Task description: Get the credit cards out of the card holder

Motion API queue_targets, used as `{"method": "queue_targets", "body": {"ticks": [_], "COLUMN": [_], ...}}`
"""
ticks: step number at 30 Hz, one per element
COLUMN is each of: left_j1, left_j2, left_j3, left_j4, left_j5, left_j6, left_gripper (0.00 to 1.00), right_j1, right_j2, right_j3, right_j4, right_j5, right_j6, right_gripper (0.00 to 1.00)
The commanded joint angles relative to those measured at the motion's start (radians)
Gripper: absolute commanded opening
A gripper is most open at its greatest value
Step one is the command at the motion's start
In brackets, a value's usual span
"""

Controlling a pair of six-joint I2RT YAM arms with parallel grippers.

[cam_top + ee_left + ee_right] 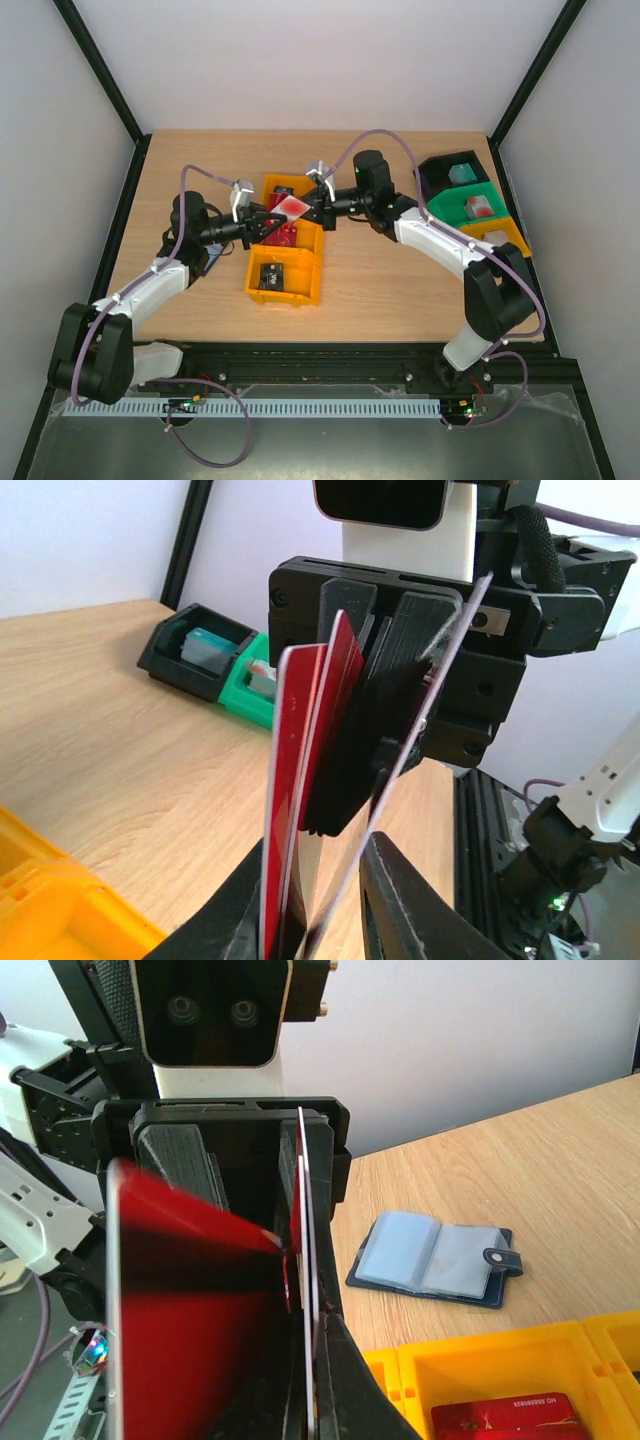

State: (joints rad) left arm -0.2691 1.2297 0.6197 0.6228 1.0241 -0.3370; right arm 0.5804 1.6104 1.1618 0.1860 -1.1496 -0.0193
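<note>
Above the yellow bin [285,297], we see the right gripper [312,1380] clamped on red credit cards [300,780] that also stand between the narrow jaws of the left gripper [310,920], whose grip we cannot tell. The bin holds a red card [505,1420], print unreadable, and a dark card [272,275]; the card holder [435,1260] lies open on the table [560,1160].

Pale wooden table [385,290] boxed by white walls [300,60] and black frame posts [100,70]
</note>
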Motion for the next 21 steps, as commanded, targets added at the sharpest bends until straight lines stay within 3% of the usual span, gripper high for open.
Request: {"method": "queue_targets", "body": {"ticks": [1, 4, 6, 7, 13, 16, 21], "left_j1": [0.001, 0.004, 0.001, 0.0, 0.007, 0.008, 0.026], "left_j2": [0.023, 0.035, 0.042, 0.046, 0.057, 0.069, 0.06], "left_j3": [-0.003, -0.004, -0.012, -0.019, -0.024, -0.032, -0.032], "left_j4": [0.145, 0.153, 0.138, 0.124, -0.034, -0.039, -0.041], "left_j5": [0.011, -0.011, -0.034, -0.05, -0.083, -0.058, -0.047], "left_j6": [-0.026, -0.03, -0.031, -0.021, 0.129, 0.116, 0.03], "left_gripper": [0.23, 0.2, 0.04, 0.02, 0.03, 0.05, 0.05], "right_j1": [-0.007, -0.007, -0.007, -0.007, -0.037, -0.037, -0.037], "right_j2": [0.063, 0.093, 0.104, 0.105, 0.106, 0.114, 0.131], "right_j3": [0.086, 0.089, 0.079, 0.068, 0.036, 0.066, 0.043], "right_j4": [-0.041, -0.009, 0.063, 0.103, 0.301, 0.297, 0.428], "right_j5": [-0.035, -0.058, -0.037, -0.018, 0.043, 0.037, 0.103], "right_j6": [-0.024, 0.032, 0.114, 0.154, 0.287, 0.288, 0.371], "right_gripper": [0.02, 0.01, 0.02, 0.02, 0.02, 0.02, 0.02]}}
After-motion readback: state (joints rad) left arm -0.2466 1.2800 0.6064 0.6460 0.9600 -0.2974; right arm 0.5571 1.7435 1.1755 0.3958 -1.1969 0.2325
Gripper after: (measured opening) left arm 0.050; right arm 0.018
